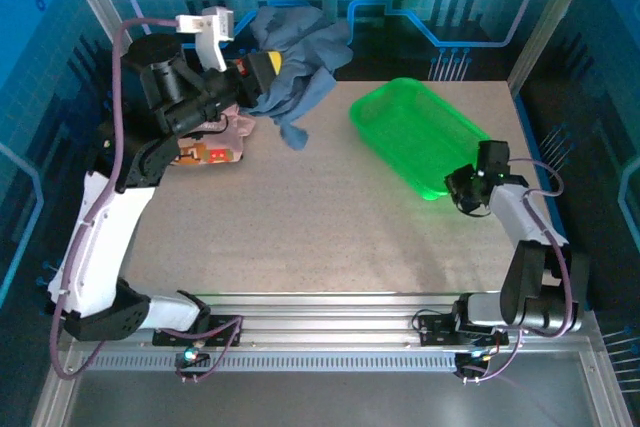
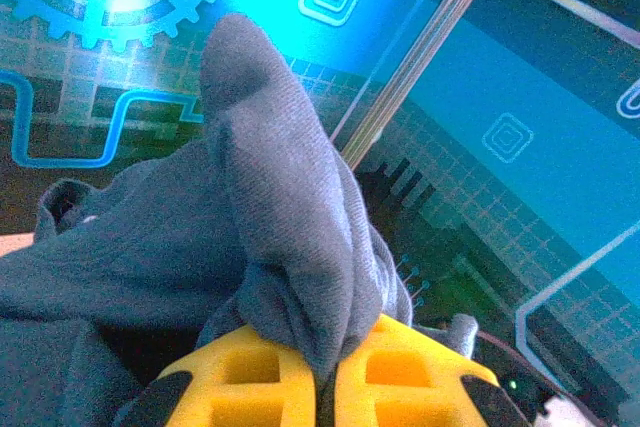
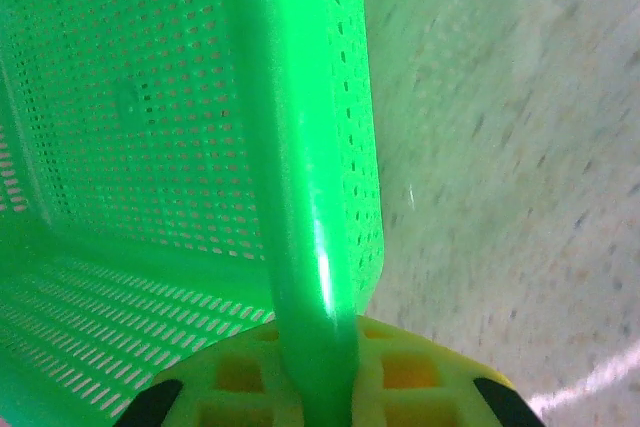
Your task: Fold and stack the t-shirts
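Hanging in a bunch from the left gripper (image 1: pixel 262 69), the slate-blue t-shirt (image 1: pixel 300 67) lies straight ahead of the fingertips and spills out to both sides of them. In the left wrist view a ridge of the slate-blue t-shirt (image 2: pixel 280 217) stands out from between the yellow fingers (image 2: pixel 250 372), which are clamped together on that fold. The ridge runs along the line the left gripper (image 2: pixel 325 367) points. The rest of the cloth is crumpled, so no collar, hem or sleeve can be told apart. The one clear length is a tail drooping below and ahead of the fingertips toward the table (image 1: pixel 320 247).

I judge the coming move turns on this: the shirt is held at one point only, with its long axis undefined until it is drawn out flat. The left arm has it, and the right arm is well apart from it.

Beneath the left arm, behind its fingertips, the pale pink t-shirt (image 1: pixel 215 147) lies crumpled on the table. Farther out, the right gripper (image 1: pixel 470 187) is closed on the rim of the green basket (image 1: pixel 385 97). The right wrist view shows the rim of the green basket (image 3: pixel 300 147) running straight ahead from between the pads of the right gripper (image 3: pixel 320 387).
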Robot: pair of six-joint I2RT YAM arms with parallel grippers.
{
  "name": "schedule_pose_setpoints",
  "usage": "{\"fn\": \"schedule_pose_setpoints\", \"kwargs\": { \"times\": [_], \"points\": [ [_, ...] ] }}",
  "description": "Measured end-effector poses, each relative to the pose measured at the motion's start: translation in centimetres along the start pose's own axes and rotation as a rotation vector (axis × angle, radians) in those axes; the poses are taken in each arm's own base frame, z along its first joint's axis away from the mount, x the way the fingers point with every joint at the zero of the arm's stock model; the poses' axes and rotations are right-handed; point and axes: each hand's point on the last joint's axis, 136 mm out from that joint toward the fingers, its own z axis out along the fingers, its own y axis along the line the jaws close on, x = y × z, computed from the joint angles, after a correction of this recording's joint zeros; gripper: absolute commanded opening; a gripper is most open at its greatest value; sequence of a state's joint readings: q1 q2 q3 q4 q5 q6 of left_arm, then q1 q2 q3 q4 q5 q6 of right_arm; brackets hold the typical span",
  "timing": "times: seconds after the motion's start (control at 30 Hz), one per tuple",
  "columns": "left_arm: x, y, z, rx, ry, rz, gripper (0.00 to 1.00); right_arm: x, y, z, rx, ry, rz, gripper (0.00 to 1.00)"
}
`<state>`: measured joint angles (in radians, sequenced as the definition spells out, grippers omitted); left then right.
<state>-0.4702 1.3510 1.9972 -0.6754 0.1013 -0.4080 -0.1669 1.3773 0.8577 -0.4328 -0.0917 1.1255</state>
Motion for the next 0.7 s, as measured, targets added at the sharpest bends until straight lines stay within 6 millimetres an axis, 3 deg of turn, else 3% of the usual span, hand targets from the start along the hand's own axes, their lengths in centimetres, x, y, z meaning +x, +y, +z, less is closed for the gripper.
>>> {"fn": "schedule_pose_setpoints", "kwargs": {
  "times": [0.13, 0.2, 0.37, 0.5, 0.7],
  "points": [
    [3.8, 2.3, 1.3, -0.053, 0.100, -0.022, 0.00, -3.7, 0.7, 0.9, 0.026, -0.080, 0.113, 0.00],
    [7.0, 4.4, 2.7, -0.100, 0.187, -0.041, 0.00, -5.1, 1.0, 1.4, 0.031, -0.111, 0.161, 0.00],
    [13.2, 7.5, 4.2, -0.162, 0.350, -0.089, 0.00, -7.1, 1.2, 2.2, 0.052, -0.177, 0.260, 0.00],
    [16.1, 8.3, 4.7, -0.166, 0.422, -0.124, 0.00, -8.6, 1.6, 3.0, 0.068, -0.214, 0.322, 0.00],
    [18.6, 8.4, 5.2, -0.148, 0.478, -0.150, 0.00, -11.1, 2.4, 3.7, 0.063, -0.243, 0.376, 0.00]
  ]
}}
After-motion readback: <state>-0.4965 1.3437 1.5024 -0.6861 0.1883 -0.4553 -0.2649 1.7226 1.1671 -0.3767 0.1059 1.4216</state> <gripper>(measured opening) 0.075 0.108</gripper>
